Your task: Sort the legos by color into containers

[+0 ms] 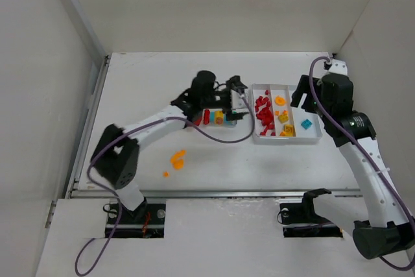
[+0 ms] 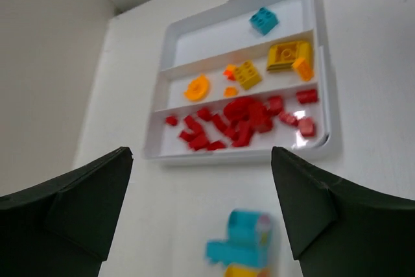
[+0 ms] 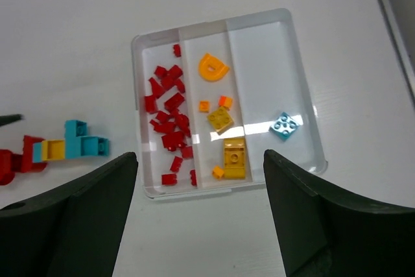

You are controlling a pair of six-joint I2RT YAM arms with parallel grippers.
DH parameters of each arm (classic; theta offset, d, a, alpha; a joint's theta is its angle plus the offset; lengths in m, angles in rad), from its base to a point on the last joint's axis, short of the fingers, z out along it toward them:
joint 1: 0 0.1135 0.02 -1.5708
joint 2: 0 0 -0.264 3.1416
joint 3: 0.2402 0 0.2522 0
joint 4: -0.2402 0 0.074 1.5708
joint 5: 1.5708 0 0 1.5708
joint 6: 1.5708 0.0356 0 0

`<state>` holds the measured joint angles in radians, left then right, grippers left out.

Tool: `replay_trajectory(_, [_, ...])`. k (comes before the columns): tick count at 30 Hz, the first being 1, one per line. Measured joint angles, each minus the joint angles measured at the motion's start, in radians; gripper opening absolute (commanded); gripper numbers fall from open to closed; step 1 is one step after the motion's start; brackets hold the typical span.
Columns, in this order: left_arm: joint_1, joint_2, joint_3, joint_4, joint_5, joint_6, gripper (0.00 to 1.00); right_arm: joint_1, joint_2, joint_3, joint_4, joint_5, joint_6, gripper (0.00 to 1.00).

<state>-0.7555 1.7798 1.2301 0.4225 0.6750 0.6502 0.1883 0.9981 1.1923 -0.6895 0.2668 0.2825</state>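
I read left pincer (image 2: 201,155) spread wide, empty, by joined legos (image 2: 243,246); right pincer (image 3: 200,156) spread wide, empty, above 3-compartment tray (image 3: 259,63).

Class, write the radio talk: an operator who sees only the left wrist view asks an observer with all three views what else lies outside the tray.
Operator: Under my open left gripper I see only blurred cyan and yellow bricks. Are they alone?
Observer: No. They are one end of a joined row. The right wrist view shows red bricks at the end farther from the tray.
Operator: Any loose pieces elsewhere?
Observer: Yes. The top view shows a few orange pieces on the table, well to the tray's left and nearer the table's front edge.
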Motion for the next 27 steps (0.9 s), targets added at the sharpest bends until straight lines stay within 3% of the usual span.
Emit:
replay_trajectory(1, [0.031,-0.077,-0.007,-0.087,0.01,0.082,0.73,0.012,-0.002,-0.008,0.012,-0.021,-0.001,0.84])
replay_trajectory(4, [0.134,-0.264,-0.008,-0.333,0.036,0.297,0.61,0.092,-0.001,-0.051,0.05,-0.082,-0.004,0.84])
replay_trajectory(8, [0.309,-0.425,-0.061,-0.661,0.043,0.523,0.35,0.283,0.084,-0.083,0.088,-0.127,-0.007,0.84])
replay_trajectory(9, [0.348,-0.457,-0.092,-0.718,0.04,0.542,0.23,0.336,0.126,-0.083,0.106,-0.134,-0.008,0.84])
replay_trajectory(13, [0.519,-0.615,-0.272,-0.818,-0.01,0.48,0.03,0.534,0.348,-0.049,0.158,-0.159,-0.04,0.84])
replay_trajectory(15, [0.584,-0.777,-0.405,-0.76,-0.126,0.345,0.0,0.617,0.487,-0.001,0.187,-0.175,-0.076,0.84])
replay_trajectory(18, [0.59,-0.961,-0.526,-0.657,-0.278,0.216,0.0,0.712,0.685,0.099,0.218,-0.213,-0.155,0.84])
replay_trajectory(21, [0.567,-1.182,-0.672,-0.53,-0.52,0.093,0.0,0.771,0.856,0.224,0.243,-0.245,-0.234,0.84])
replay_trajectory(25, [0.499,-1.362,-0.755,-0.486,-0.798,-0.033,0.01,0.794,0.965,0.296,0.278,-0.294,-0.333,0.84])
replay_trajectory(27, [0.464,-1.399,-0.756,-0.484,-0.898,-0.094,0.08,0.797,0.98,0.299,0.286,-0.314,-0.386,0.84])
